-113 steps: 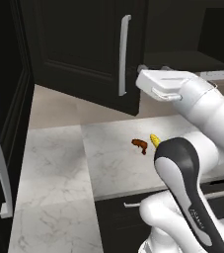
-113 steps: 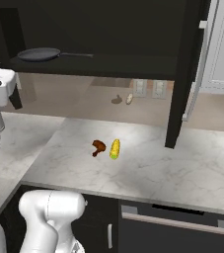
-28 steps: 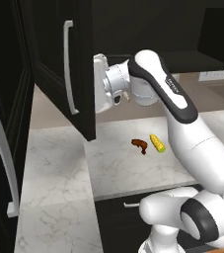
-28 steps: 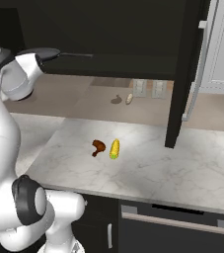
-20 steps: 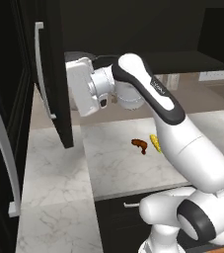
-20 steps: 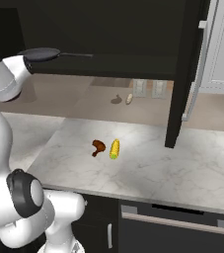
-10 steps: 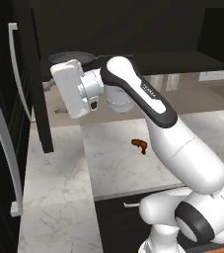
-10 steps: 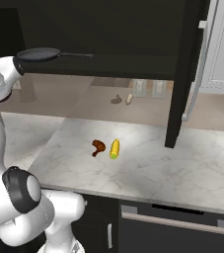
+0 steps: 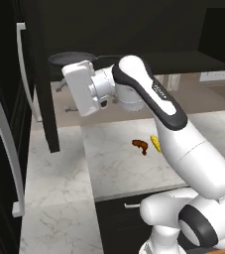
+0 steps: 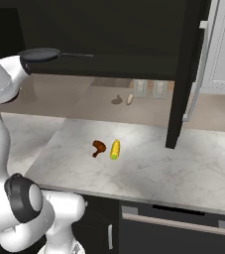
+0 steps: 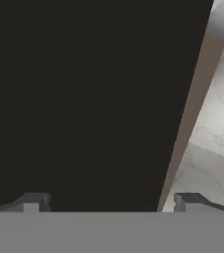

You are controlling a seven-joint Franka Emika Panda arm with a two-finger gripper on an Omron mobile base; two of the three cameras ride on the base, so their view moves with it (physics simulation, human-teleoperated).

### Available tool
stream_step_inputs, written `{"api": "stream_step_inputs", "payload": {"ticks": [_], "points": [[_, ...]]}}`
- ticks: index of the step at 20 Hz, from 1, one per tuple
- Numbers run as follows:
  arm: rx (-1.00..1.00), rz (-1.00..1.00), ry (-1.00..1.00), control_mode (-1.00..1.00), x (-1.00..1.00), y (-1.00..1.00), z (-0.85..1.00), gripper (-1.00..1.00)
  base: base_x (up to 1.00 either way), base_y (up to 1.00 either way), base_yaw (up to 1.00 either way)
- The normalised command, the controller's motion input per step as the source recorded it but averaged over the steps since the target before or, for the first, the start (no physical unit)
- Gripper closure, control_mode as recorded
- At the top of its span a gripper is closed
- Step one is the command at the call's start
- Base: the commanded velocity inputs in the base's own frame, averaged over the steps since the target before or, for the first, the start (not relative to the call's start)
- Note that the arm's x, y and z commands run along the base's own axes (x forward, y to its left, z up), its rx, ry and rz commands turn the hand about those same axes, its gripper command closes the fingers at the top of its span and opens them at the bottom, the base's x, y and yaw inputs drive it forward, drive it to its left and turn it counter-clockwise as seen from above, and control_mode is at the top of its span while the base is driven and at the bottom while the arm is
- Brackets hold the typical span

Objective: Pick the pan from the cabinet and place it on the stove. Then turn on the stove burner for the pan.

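The pincer [image 11: 108, 200] stands open and empty, its two dark fingertips [image 11: 32, 201] spread wide at the bottom of the hand view, facing a flat black door face with a strip of marble at 3 o'clock. In the left base view the white hand sits at 9 o'clock of the arm's elbow, close beside the swung-open left door of the cabinet [image 9: 44, 84]. The cabinet's right door [image 10: 188, 69] hangs open too, its long silver bar handle [image 10: 197, 74] upright. The marble bench [image 10: 148, 163] spreads beneath. The pan [image 10: 40, 54] rests on the cabinet's bottom shelf, at 12 o'clock from the hand, its thin black handle pointing toward 3 o'clock in the right base view. On the bench, just beside each other, lie a yellow corn cob [image 10: 115, 149] and a brown drumstick [image 10: 98, 147], the drumstick at 9 o'clock of the cob.
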Motion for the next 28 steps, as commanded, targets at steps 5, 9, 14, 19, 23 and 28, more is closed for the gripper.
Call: {"api": "stream_step_inputs", "payload": {"ticks": [5, 9, 14, 19, 23, 28], "points": [[0.00, 0.00, -0.16, -1.00, -0.04, -0.39, 0.01, -1.00, 0.00, 0.00, 0.00], [0.00, -0.06, -0.17, -1.00, -0.01, -0.41, 0.03, -1.00, 0.00, 0.00, 0.00], [0.00, -0.13, -0.16, -1.00, 0.00, -0.40, 0.08, -1.00, 0.00, 0.00, 0.00], [0.00, -0.16, -0.12, -1.00, 0.00, -0.44, 0.12, -1.00, 0.00, 0.00, 0.00], [-0.01, -0.16, -0.13, -1.00, 0.04, -0.45, 0.12, -1.00, 0.00, 0.00, 0.00], [-0.01, -0.14, -0.12, -1.00, 0.15, -0.43, 0.12, -1.00, 0.00, 0.00, 0.00]]}}
